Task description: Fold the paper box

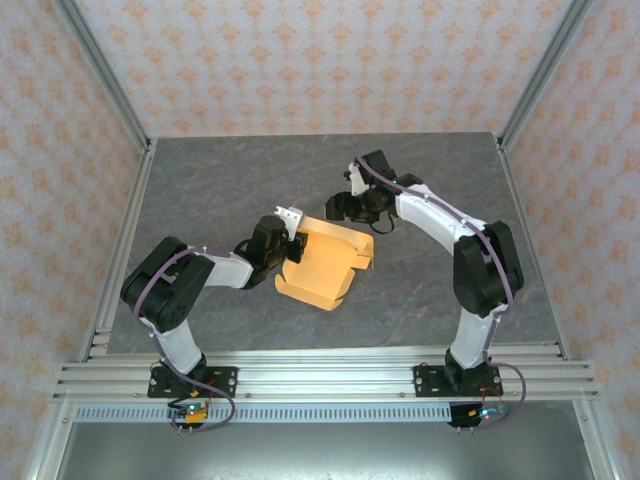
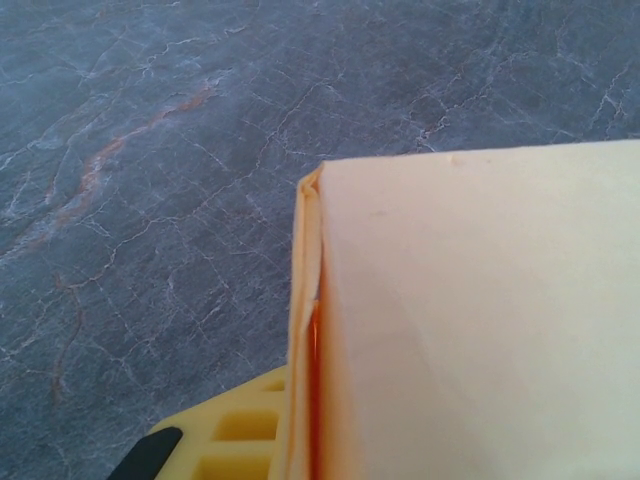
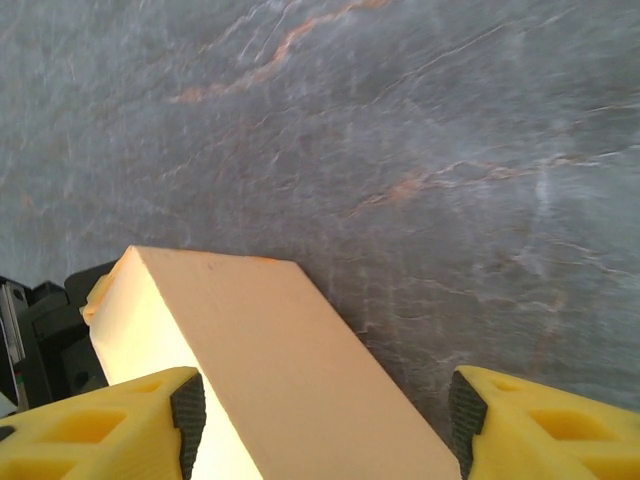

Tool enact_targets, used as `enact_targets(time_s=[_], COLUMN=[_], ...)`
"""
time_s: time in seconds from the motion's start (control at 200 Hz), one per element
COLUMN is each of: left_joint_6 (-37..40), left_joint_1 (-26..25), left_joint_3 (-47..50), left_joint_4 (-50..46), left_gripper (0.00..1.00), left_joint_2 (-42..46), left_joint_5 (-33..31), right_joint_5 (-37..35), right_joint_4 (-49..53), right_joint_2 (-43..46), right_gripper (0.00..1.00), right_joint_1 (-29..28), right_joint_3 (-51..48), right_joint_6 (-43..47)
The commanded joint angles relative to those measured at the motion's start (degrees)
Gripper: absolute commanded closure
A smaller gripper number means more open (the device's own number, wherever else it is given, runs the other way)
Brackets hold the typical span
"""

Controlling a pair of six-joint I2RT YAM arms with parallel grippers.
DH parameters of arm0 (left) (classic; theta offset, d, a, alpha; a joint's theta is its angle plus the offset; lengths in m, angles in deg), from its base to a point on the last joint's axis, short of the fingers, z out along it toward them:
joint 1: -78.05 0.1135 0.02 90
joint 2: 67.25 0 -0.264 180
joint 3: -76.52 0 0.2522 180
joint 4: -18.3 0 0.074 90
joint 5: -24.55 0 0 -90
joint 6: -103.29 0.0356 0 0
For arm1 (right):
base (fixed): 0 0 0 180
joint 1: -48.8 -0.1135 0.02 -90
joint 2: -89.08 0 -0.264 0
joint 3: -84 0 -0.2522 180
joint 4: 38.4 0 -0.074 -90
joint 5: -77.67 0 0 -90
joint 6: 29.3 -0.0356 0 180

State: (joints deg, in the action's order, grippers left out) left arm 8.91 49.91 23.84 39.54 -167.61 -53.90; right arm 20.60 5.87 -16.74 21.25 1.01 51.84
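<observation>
Resting near the middle of the gray marbled bench, the tan paper box sat partly folded between the two arms. The left gripper was pressed together on the box's left edge. From the left wrist, one yellow finger showed under the doubled cardboard layers, with a thin orange-lit gap between them. The right gripper hung at the box's far right corner with its yellow fingers spread wide. A raised tan panel stood between them, close against the one on that view's left and apart from the other.
</observation>
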Motion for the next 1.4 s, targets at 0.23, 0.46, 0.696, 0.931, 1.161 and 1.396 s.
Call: enact_targets(time_s=[0.23, 0.46, 0.696, 0.931, 1.161, 1.396], left_joint_6=[0.13, -0.44, -1.71, -0.63, -0.41, -6.76], left_joint_1=[-0.35, -0.39, -0.34, -0.34, 0.34, 5.87], left_joint_3=[-0.04, 1.1, 2.51, 2.62, 1.71, 1.99], left_joint_4=[3.41, 5.1, 8.59, 6.04, 1.05, 1.87], left_gripper=[0.86, 0.87, 1.0, 1.0, 1.0, 1.0], left_joint_2=[-1.95, -2.64, -3.24, 0.5, 4.17, 3.82], left_joint_5=[0.89, 0.76, 0.9, 1.21, 2.73, 10.83], right_joint_5=[2.64, 1.59, 4.79, -7.04, -11.55, -13.41], right_joint_4=[3.11, 1.33, -9.68, -23.92, -30.57, -39.74], right_joint_2=[-4.02, -2.95, 3.52, 24.98, 37.66, 45.61], right_gripper=[0.5, 0.55, 0.56, 0.38, 0.34, 0.34], right_joint_1=[-2.42, -2.42, -2.58, -1.57, 4.08, 4.16], right_joint_3=[-0.33, -3.54, -12.16, -26.94, -38.85, -51.26], right_joint_6=[4.21, 2.74, -2.4, -3.34, 3.43, 14.51])
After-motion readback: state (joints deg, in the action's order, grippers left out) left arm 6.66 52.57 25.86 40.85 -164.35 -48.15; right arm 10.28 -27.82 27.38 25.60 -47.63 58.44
